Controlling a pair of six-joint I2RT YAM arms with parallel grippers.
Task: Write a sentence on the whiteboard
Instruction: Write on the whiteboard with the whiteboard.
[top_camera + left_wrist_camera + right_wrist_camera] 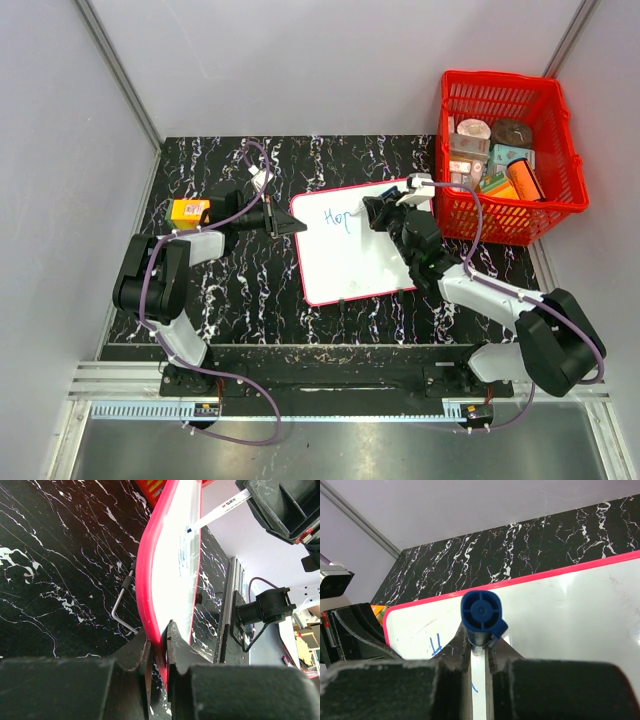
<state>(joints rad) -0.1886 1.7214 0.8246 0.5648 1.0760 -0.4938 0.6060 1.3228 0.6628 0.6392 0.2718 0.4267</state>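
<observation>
The whiteboard [355, 255] with its red-pink frame lies on the black marble table, tilted. Blue writing [341, 218], roughly "Hop", shows near its upper left; an "H" [435, 645] shows in the right wrist view. My left gripper [283, 218] is shut on the board's left edge [150, 575]. My right gripper [378, 213] is shut on a white marker with a blue cap end [482, 612], standing over the board. The marker's tip [190, 530] meets the board in the left wrist view.
A red basket [548, 205] with several small packages stands at the back right, close to my right arm. A yellow box [188, 211] lies at the left beside my left arm. A bent metal wire [122, 600] lies by the board's edge.
</observation>
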